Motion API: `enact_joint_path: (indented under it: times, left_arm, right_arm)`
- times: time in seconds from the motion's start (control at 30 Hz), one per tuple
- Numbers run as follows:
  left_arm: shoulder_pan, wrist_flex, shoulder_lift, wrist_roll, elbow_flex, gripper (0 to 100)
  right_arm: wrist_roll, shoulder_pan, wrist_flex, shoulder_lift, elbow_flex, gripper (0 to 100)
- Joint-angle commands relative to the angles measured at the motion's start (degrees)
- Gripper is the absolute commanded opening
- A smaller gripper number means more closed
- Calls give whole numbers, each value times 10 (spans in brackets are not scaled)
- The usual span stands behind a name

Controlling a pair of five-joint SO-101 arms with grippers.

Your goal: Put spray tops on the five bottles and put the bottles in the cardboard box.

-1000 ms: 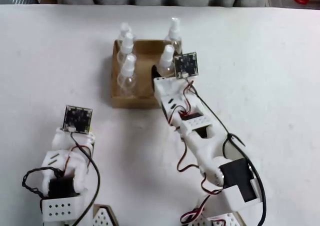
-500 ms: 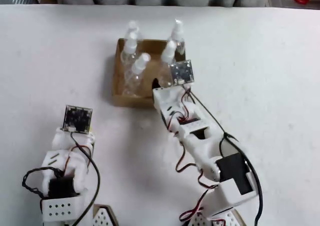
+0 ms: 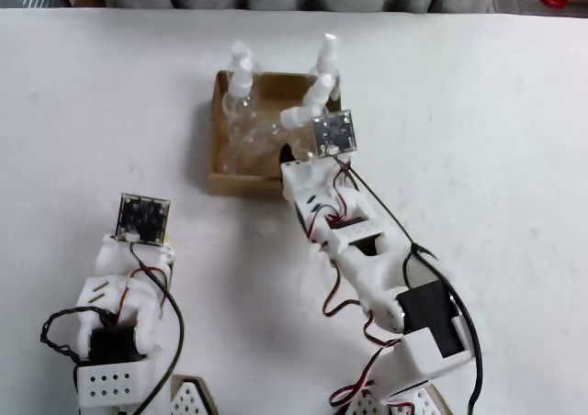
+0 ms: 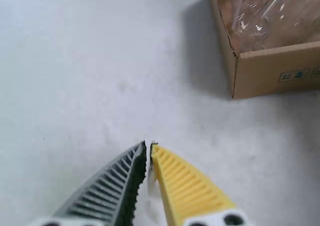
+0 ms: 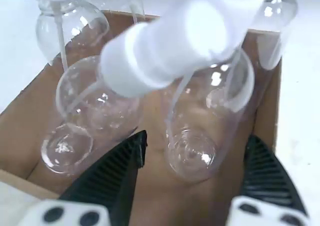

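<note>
The cardboard box [image 3: 217,172] sits at mid-table with several clear bottles in it, all wearing white spray tops. One bottle [image 3: 255,140] lies tipped, its top [image 3: 294,117] pointing at my right gripper [image 3: 299,147], which hangs over the box's near right corner. In the right wrist view that gripper [image 5: 195,166] is open, its black fingers [image 5: 120,173] on either side of a leaning bottle [image 5: 200,131] without touching it. Another bottle [image 5: 87,111] lies beside it. My left gripper [image 4: 149,147] is shut on nothing, low over the bare table short of the box [image 4: 265,71].
The left arm [image 3: 124,296] rests at the near left corner, well clear of the box. The white table [image 3: 478,112] is open to the left, the right and behind the box.
The box slid a little to the right as the right gripper pushed into it. The near-left bottle then tipped over toward the right gripper. The left arm stayed still.
</note>
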Motion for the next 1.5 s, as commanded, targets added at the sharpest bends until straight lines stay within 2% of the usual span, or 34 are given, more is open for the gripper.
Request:
enact_joint_path:
  times: [0.0, 1.1, 1.3, 1.47]
  left_arm:
    - [-7, 8, -5, -5, -2, 24]
    - [-7, 5, -5, -5, -2, 24]
    - [-7, 5, -5, -5, -2, 24]
    - [-7, 4, -5, -5, -2, 24]
  right_arm:
    - [3, 0, -4, -9, -12, 257]
    - [3, -15, -6, -12, -7, 257]
    - [4, -21, -114, -15, 35, 257]
    - [31, -22, -120, -11, 40, 257]
